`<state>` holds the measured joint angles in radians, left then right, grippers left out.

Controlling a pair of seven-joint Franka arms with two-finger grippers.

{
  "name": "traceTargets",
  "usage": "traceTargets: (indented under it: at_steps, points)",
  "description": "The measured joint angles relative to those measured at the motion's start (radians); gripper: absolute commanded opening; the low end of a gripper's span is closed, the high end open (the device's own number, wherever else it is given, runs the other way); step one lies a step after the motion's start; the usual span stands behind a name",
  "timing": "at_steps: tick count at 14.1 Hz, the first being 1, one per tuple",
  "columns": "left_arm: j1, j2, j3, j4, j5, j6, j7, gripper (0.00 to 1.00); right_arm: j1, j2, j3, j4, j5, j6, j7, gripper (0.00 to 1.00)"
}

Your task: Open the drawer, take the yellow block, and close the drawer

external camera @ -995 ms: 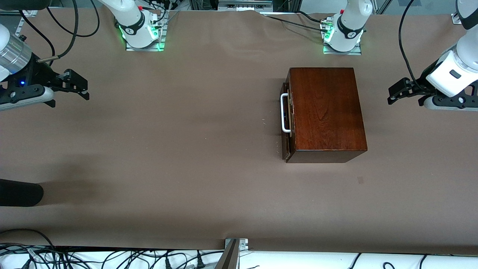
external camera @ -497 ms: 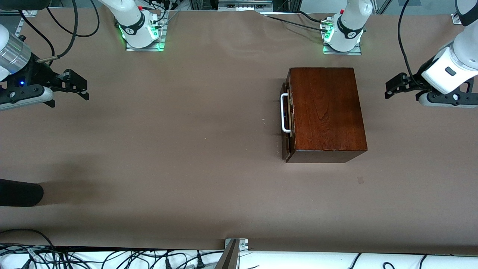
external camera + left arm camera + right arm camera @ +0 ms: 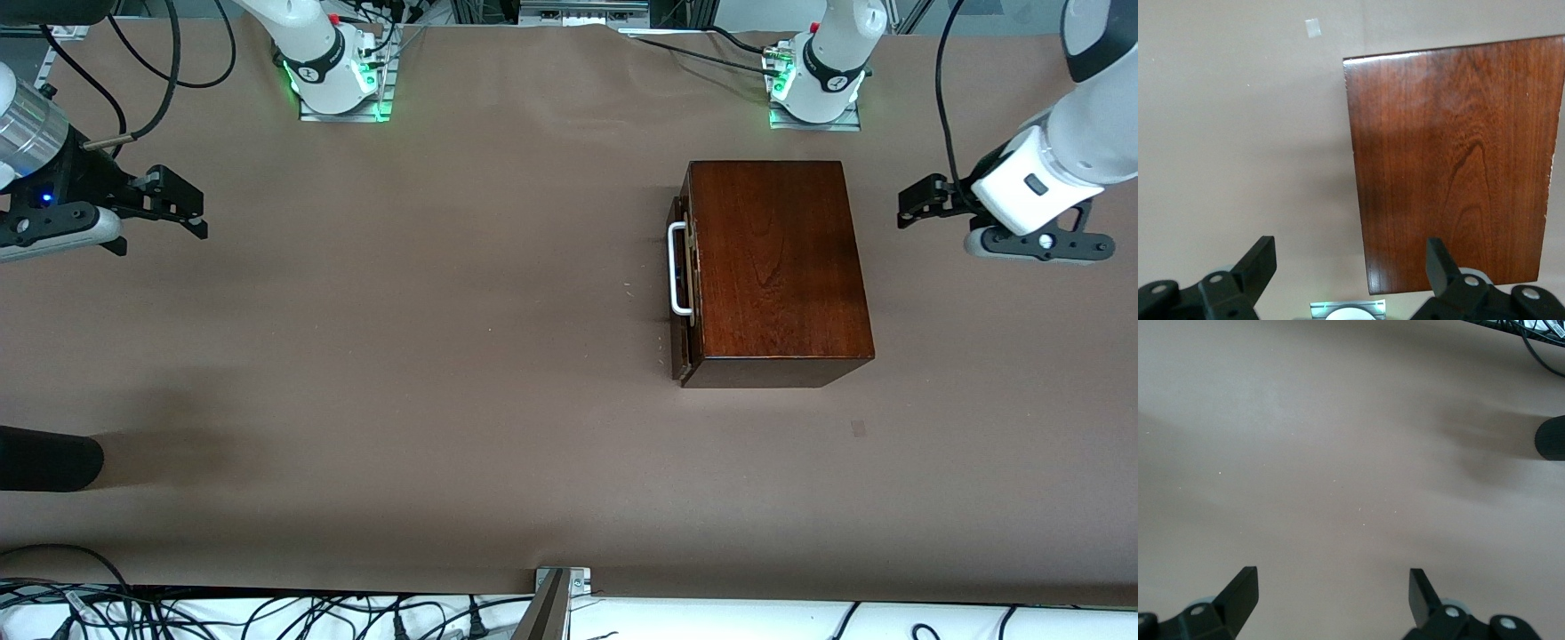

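Observation:
The glossy dark-brown wooden box (image 3: 775,267) sits on the table toward the left arm's end. Its drawer (image 3: 679,284) is shut, with the white bar handle (image 3: 677,269) on the side facing the right arm's end. The yellow block is hidden. My left gripper (image 3: 909,206) is open and empty, in the air beside the box at the left arm's end; the box top fills the right part of the left wrist view (image 3: 1458,160), with the gripper (image 3: 1350,257) over its edge. My right gripper (image 3: 182,204) is open and empty over bare table at the right arm's end (image 3: 1331,583).
A black rounded object (image 3: 44,458) pokes in at the right arm's end, nearer the front camera, and shows in the right wrist view (image 3: 1551,438). The arm bases (image 3: 338,76) (image 3: 813,84) stand along the back edge. Cables lie along the front edge (image 3: 267,613).
My left gripper has moved toward the box and a little toward the back edge. My right gripper has barely shifted. The drawer stays shut.

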<state>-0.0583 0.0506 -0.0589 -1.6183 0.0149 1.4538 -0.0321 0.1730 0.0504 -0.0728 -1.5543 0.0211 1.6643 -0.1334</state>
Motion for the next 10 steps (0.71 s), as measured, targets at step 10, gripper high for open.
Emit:
traceTargets:
  at_steps: [10]
  points:
    - [-0.187, 0.148, -0.126, 0.002, 0.0, 0.16, -0.239, 1.0, 0.0, 0.0, -0.001, 0.0, 0.0, 0.001, 0.0, 1.0]
